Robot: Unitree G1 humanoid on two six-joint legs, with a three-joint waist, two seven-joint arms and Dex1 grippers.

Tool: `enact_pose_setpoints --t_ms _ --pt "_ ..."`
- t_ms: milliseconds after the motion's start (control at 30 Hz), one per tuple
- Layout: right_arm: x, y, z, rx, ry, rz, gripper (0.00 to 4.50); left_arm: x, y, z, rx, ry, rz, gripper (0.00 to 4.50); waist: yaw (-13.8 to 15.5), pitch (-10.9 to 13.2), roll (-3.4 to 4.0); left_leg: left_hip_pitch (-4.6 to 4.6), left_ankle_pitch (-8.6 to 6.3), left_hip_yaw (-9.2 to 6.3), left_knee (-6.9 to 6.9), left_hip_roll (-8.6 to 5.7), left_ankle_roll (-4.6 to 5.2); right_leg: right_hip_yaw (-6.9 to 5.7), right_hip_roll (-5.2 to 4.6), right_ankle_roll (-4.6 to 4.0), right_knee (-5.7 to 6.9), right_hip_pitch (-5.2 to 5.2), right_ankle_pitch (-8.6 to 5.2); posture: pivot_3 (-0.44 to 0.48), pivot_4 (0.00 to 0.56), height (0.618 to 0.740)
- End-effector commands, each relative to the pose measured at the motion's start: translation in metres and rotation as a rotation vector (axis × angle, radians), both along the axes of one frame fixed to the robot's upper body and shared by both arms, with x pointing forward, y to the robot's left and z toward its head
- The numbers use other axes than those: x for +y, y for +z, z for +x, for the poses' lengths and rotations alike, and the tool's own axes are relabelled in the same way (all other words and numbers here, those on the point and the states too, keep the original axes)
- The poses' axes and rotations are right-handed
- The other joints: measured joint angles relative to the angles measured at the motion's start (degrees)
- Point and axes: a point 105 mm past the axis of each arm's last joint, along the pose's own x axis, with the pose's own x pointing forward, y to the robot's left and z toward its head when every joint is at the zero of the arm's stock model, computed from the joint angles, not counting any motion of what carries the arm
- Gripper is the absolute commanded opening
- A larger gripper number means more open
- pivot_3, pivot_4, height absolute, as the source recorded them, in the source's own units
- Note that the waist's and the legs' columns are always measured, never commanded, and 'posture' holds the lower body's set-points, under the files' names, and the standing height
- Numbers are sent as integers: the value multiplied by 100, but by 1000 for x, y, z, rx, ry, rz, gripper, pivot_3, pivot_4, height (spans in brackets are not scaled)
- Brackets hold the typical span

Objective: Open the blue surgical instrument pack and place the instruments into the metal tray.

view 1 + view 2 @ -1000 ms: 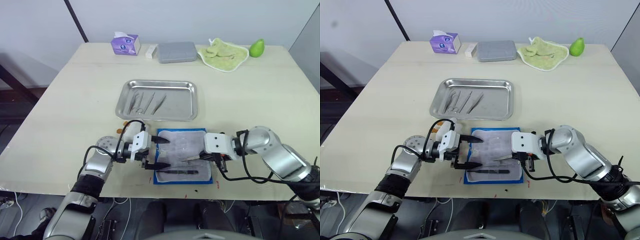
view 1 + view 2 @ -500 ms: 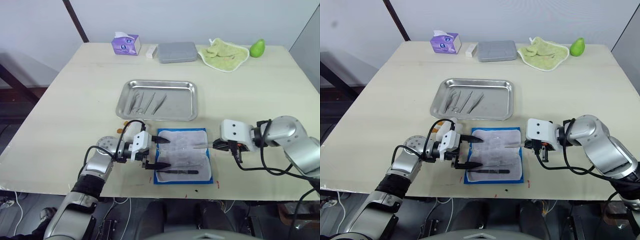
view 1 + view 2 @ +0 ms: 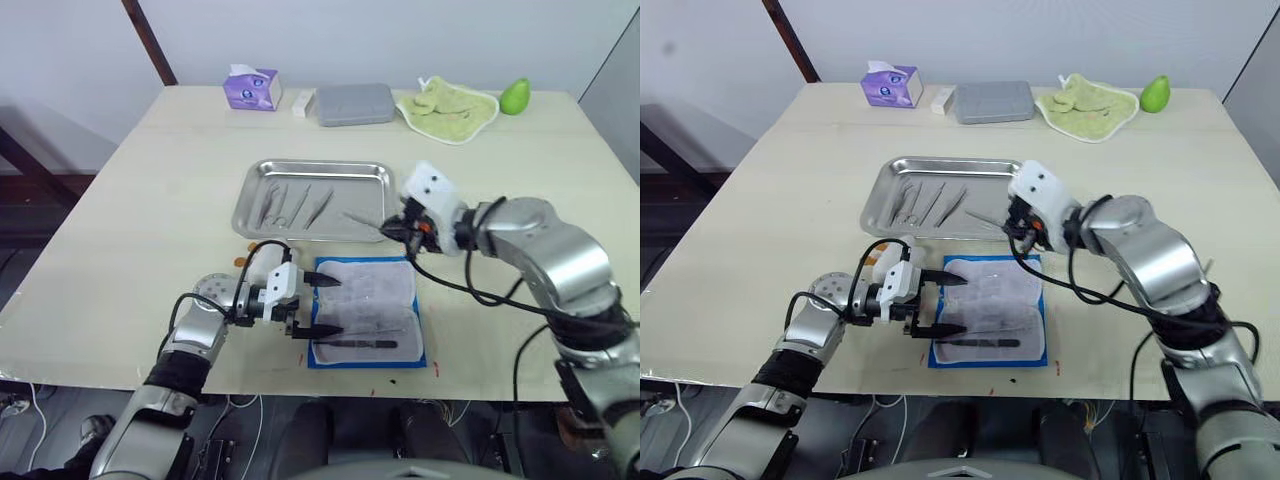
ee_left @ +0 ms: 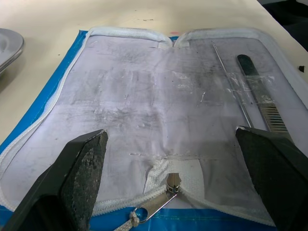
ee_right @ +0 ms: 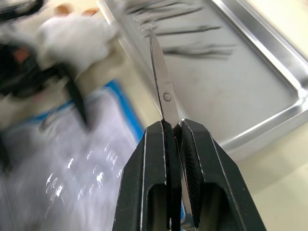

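Pale wooden bench: right gripper (image 5: 172,126), pinching slim steel scissors (image 5: 161,86) over the shallow shiny metal tray's (image 3: 380,172) near right corner, should lower them flat beside the other instruments (image 3: 295,203), while the spread left gripper (image 3: 318,305) steadies the opened blue fabric pack (image 3: 320,354).

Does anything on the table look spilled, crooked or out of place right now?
Nothing stands out. The blue pack lies open and flat, instruments rest inside the metal tray, and the right gripper holds scissors near the tray's rim.
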Motion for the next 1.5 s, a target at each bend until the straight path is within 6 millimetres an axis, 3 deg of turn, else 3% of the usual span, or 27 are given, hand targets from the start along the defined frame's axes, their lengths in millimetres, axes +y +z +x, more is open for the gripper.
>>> enact_pose_setpoints --t_ms 33,367,633,900,1500 --pt "11 8 12 13 -79 51 27 3 -28 -12 101 11 71 4500 -10 0 2 1 0 0 0 1 0 0 0 0 0 0 0 0 150 740" --pt "51 6 66 96 -337 199 27 -2 -29 -11 99 21 57 4500 -6 0 3 -6 0 1 -1 -18 0 -4 -14 1 9 -7 0 0 150 740" --pt "86 -5 88 161 -433 270 27 -4 -30 -11 99 28 50 4500 -27 1 5 -2 1 2 -2 -22 1 -1 -18 2 27 -14 0 0 150 740" --pt "93 -21 104 126 -539 259 27 -4 -29 -12 96 36 49 4500 -37 2 6 -2 1 3 -4 -27 1 9 -21 3 29 -19 0 0 150 740" --pt "93 -41 108 121 -566 226 27 -4 -28 -13 97 39 49 4500 -45 3 8 -8 1 1 -8 -25 1 24 -22 3 29 -32 0 0 150 740"
